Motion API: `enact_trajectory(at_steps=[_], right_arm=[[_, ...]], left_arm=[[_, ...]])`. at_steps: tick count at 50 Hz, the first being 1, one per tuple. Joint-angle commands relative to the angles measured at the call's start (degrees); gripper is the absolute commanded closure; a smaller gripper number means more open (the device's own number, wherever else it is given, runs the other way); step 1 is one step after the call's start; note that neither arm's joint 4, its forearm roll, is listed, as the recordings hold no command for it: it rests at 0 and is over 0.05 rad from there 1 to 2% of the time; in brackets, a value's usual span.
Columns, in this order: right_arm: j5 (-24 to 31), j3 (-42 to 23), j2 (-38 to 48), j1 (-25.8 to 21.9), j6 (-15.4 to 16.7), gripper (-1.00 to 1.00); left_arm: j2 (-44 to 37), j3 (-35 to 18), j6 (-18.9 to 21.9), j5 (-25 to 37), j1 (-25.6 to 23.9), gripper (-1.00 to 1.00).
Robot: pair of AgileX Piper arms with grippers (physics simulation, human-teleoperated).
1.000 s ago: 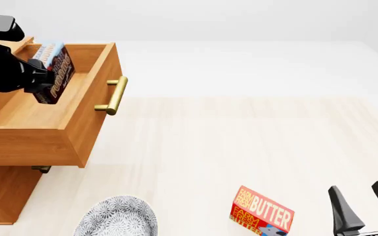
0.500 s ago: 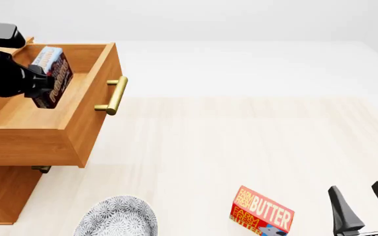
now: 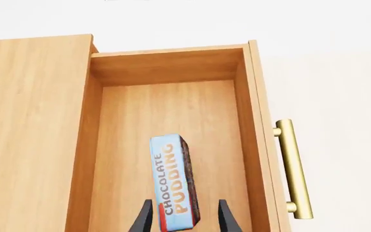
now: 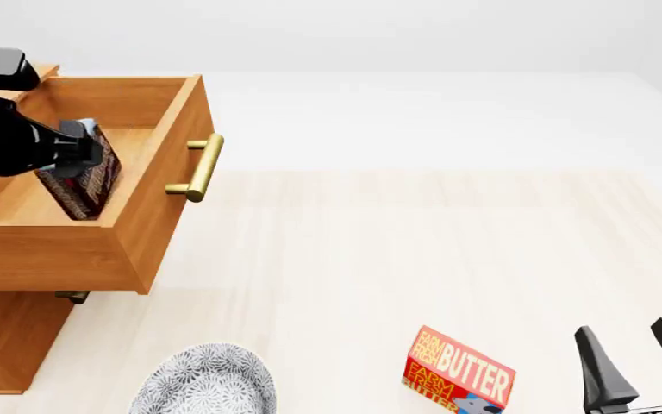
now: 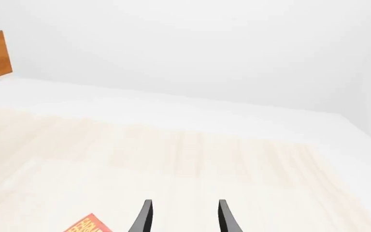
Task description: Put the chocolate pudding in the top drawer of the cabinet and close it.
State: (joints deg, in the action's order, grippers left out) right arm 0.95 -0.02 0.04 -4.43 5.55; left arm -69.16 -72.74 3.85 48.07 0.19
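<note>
The chocolate pudding [image 4: 82, 181] stands on edge, tilted, inside the pulled-out top drawer [image 4: 44, 254] of the cabinet [image 4: 3, 341]. My left gripper [image 4: 76, 148] hovers just above it. In the left wrist view the pudding box [image 3: 172, 186] lies between the spread fingers [image 3: 227, 217], with a gap showing on one side, so my left gripper [image 3: 185, 204] is open. The drawer's brass handle [image 4: 199, 166] faces right. My right gripper [image 4: 624, 328] is open and holds nothing near the front right corner of the table.
A red-and-yellow butter box [image 4: 458, 373] lies near the front, left of my right gripper. A grey patterned plate [image 4: 207, 379] sits at the front edge beside the cabinet. The lower drawer's handle [image 4: 72, 297] peeks out under the top drawer.
My left arm lowered the pudding into the drawer. The box, which was held up near the rim, now sits lower on the drawer floor with the fingers apart from it.
</note>
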Motion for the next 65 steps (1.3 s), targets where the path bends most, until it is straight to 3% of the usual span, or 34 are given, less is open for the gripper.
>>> enact_trajectory(at_steps=[1, 26, 41, 65], right_arm=[[-0.08, 0.0, 0.0, 0.01, -0.01, -1.0], [-0.15, 0.0, 0.0, -0.21, -0.03, -1.0], [-0.23, -0.01, -0.01, -0.27, 0.01, -1.0], [-0.25, 0.0, -0.01, -0.29, -0.11, -1.0]], left_arm=[[0.08, -0.91, -0.29, 0.56, 0.25, -1.0], [2.2, -5.77, -0.94, 4.19, -0.16, -1.0], [4.9, -9.62, -2.4, 6.94, -3.97, -1.0], [4.92, -10.59, -3.75, 5.72, -10.11, -1.0]])
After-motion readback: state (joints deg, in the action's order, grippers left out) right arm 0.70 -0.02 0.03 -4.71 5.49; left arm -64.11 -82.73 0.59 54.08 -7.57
